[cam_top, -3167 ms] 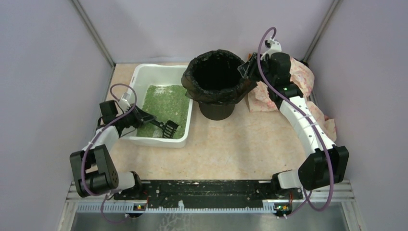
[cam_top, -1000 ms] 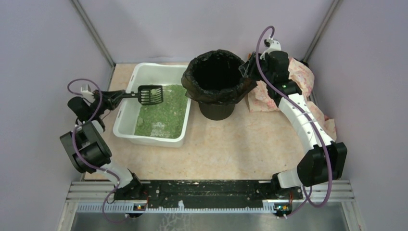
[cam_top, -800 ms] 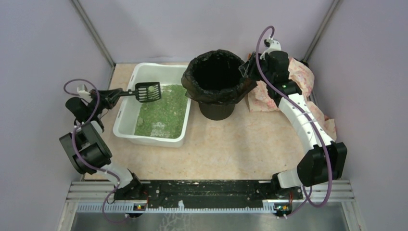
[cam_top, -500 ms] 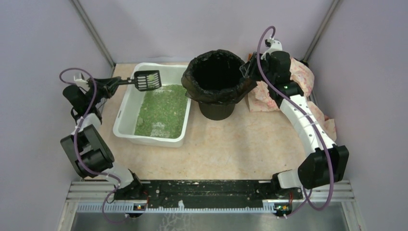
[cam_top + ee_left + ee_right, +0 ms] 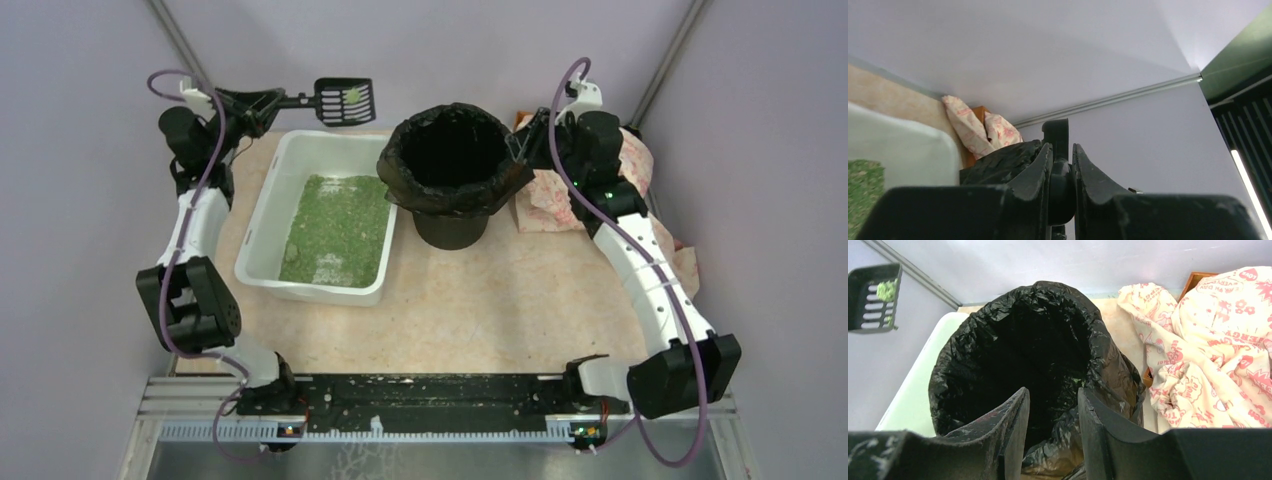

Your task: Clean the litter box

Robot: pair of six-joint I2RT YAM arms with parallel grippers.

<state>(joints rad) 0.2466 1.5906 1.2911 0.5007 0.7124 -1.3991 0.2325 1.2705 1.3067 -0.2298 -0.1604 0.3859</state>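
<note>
White plastic litter box (image 5: 262, 215) lies well below my left gripper (image 5: 265, 102), clamped shut on the raised black scoop (image 5: 345, 100) handle; my right gripper (image 5: 522, 150) is part open and empty above the bin (image 5: 400, 190) rim.

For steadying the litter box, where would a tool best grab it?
Grip the litter box by the rim of its left long wall, from above, jaws straddling it. That rim is a thin upright lip with green litter inside and open table outside. The right wall sits close to the bin.

White litter box (image 5: 262, 215), green litter (image 5: 340, 225), black-bagged bin (image 5: 397, 170).
</note>
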